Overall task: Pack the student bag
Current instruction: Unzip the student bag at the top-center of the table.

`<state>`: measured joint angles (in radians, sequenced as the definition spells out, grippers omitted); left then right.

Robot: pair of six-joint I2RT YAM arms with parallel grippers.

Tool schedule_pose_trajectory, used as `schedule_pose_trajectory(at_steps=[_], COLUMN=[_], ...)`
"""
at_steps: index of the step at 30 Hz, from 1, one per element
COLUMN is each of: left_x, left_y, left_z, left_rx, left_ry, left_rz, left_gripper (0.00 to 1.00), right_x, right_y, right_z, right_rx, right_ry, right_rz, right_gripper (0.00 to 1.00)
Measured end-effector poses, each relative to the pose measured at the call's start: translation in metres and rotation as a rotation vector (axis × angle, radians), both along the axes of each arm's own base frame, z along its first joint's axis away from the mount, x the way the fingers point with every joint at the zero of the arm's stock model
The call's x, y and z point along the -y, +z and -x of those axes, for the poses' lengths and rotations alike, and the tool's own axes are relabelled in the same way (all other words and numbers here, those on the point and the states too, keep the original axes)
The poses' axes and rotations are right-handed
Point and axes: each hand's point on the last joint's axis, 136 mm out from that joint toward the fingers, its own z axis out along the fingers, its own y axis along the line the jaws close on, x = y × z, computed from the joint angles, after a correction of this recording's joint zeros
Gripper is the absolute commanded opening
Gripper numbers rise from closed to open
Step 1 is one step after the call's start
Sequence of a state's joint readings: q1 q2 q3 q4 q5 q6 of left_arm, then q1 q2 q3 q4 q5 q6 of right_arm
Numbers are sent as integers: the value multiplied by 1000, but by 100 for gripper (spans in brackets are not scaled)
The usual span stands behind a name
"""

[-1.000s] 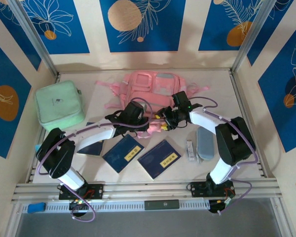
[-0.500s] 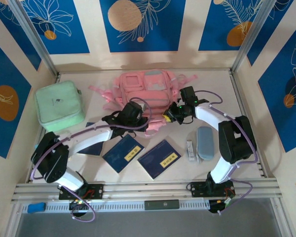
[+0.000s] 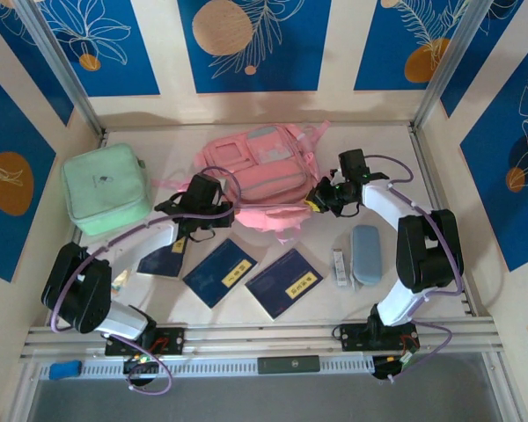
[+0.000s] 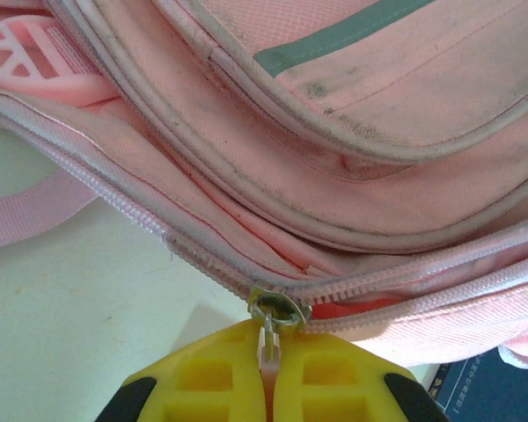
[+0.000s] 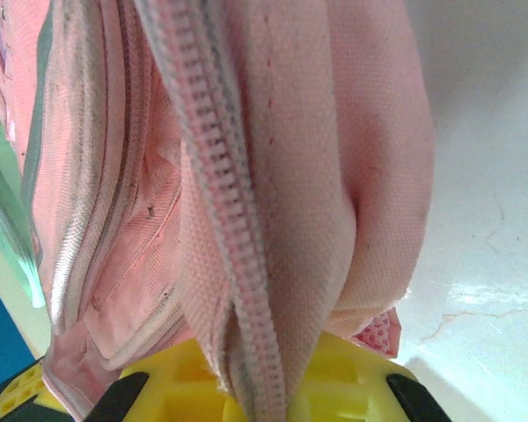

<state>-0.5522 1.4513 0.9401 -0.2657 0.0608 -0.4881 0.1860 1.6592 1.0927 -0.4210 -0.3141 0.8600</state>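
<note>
Left gripper pinches the silver zip pull bottom centre, right gripper clamps the pink fabric backpack. Best to pull straight, fabric taut.

Matt woven cloth student bag; shiny metal zip puller

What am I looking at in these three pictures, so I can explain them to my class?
The left arm and right arm are robots bolted at the near edge of a table. One picture looks down from above; the others come from a camera on each wrist. On the table lie the pink student bag, a mint green case, three dark blue booklets and a grey-blue pouch. The left jaws are shut on the bag's zip pull; the right jaws are shut on a fold of its fabric.
</note>
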Motion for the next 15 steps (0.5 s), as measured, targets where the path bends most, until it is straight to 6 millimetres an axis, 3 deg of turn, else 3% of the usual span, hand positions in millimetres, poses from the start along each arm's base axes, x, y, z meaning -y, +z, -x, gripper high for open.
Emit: schedule_pose_trajectory(at_steps=[9,15], left_x=[-1,-4], left_y=[-11,-9], left_z=[-13,-31], left_rx=[-7,16], left_ry=[15,16], left_rz=[-23,-25], left_gripper=[0,0], right_x=[-2,16], right_y=[16,13], right_z=[4,4], right_rx=[62,46], right_ry=[-20,-69], right_rz=[56,45], right_gripper=[0,0])
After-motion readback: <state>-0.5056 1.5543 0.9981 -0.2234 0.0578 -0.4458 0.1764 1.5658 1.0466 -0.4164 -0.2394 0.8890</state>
